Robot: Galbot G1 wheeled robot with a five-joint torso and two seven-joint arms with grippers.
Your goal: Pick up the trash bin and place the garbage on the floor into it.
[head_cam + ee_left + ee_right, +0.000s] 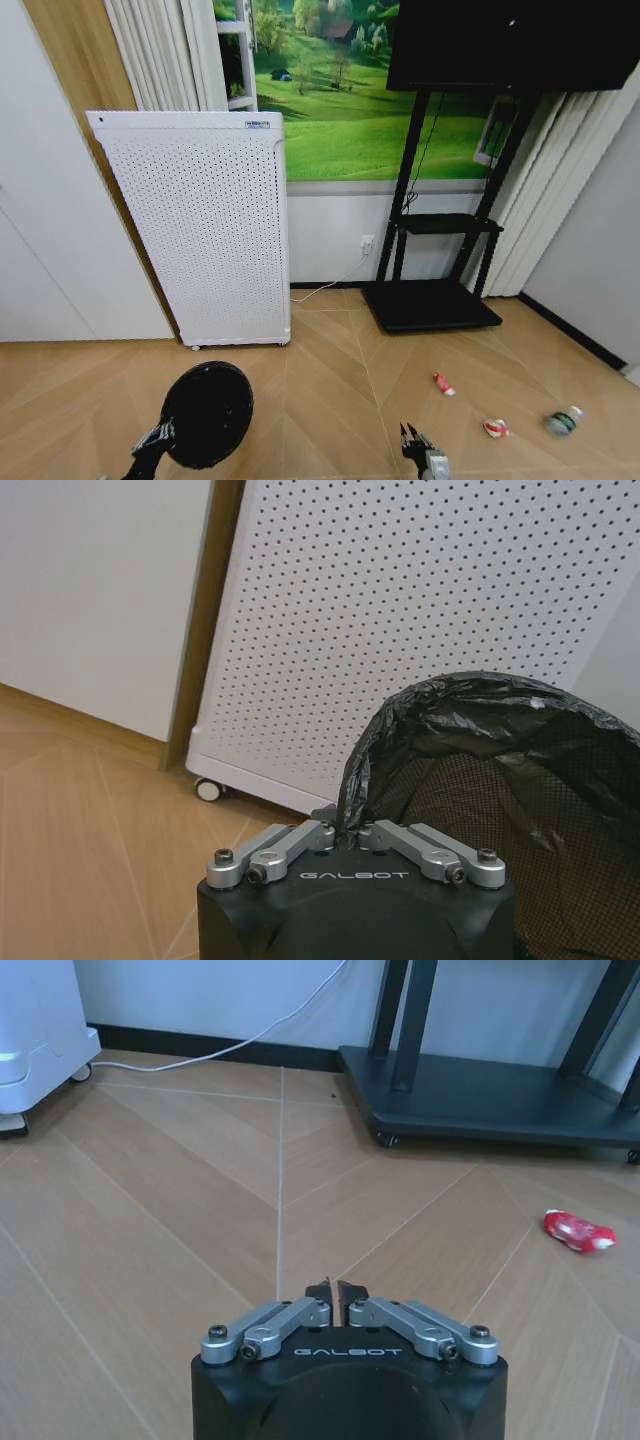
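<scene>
Bare floor (330, 390) around garbage (495, 428); TV stand (432, 305) behind.

The word "GALBOT" stands in pale letters on the black body of the left gripper (352, 832), seen in the left wrist view. The same word "GALBOT" stands on the black body of the right gripper (337, 1293) in the right wrist view. The tall white box with many small holes (200, 230) has a small label at its top edge, too tiny to read.

Glossy plastic bin bag (500, 730), wood floor (200, 1210)
</scene>
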